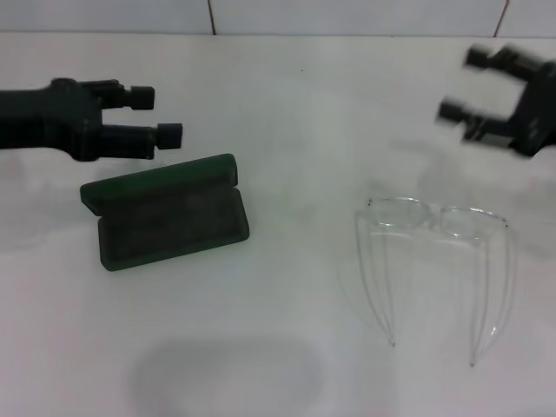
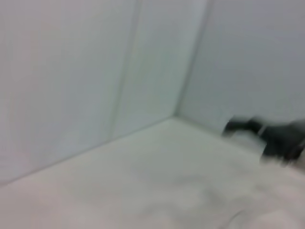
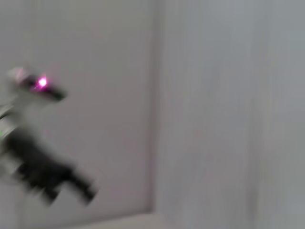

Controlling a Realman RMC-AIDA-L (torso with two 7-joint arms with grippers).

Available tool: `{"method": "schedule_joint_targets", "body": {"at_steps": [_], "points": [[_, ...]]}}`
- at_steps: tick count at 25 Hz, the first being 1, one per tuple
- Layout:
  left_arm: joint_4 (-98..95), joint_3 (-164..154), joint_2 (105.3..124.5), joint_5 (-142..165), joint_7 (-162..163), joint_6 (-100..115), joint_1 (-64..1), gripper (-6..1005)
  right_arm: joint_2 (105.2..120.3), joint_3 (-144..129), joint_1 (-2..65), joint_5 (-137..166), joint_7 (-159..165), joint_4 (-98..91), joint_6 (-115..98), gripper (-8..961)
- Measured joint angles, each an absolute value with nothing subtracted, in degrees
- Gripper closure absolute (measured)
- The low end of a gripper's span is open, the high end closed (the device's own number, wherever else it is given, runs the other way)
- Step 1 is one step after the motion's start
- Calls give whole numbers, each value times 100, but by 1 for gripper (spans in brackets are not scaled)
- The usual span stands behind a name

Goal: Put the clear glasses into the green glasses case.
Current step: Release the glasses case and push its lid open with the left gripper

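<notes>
White table (image 1: 287,113); open green glasses case (image 1: 169,224); clear glasses (image 1: 432,261); both tools wide, empty.

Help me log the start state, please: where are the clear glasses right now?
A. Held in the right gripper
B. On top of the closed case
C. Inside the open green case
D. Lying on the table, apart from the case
D: the clear glasses lie unfolded on the table, well apart from the open, empty green case; neither gripper touches them.

White table (image 1: 287,365), pale tiled wall (image 1: 347,16) behind, dark grout lines
</notes>
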State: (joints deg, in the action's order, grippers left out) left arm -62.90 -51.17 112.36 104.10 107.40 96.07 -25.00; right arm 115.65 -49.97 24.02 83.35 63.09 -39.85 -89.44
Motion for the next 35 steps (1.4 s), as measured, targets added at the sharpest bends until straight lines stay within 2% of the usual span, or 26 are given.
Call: {"method": "schedule_joint_targets", "body": {"at_steps": [3,7,9,11,17,25,35], "points": [[-6914,-5116,11367,11119,11411,9445,-2570,127,11486,-4567,2298,8214,6842,-4140,-8931,105],[-7690,-5173,11643,12542,12189,9389,-2786,135,11350,-4450,2038,8413,7585,-4735,-9045,108],[-7973,-5237,11826,13292,12406,9395,-2926,138,11386,-4453,1810,8614,7884,-5267,-9067,110],[-8091,-5400,11928,13845,12473,9393,-3055,142,11432,-4452,1654,8745,8041,-5599,-9070,113],[-8118,-5814,11921,14122,12622,9294,-3188,152,11464,-4476,1547,9423,8654,-6004,-9164,120],[-8039,-6012,11930,14382,12586,9228,-3375,281,11504,-4991,1913,11161,9499,-6569,-9246,131],[-7562,-6706,11945,14596,12631,8925,-3466,281,11535,-5044,2076,11125,9488,-6600,-9314,141]]}}
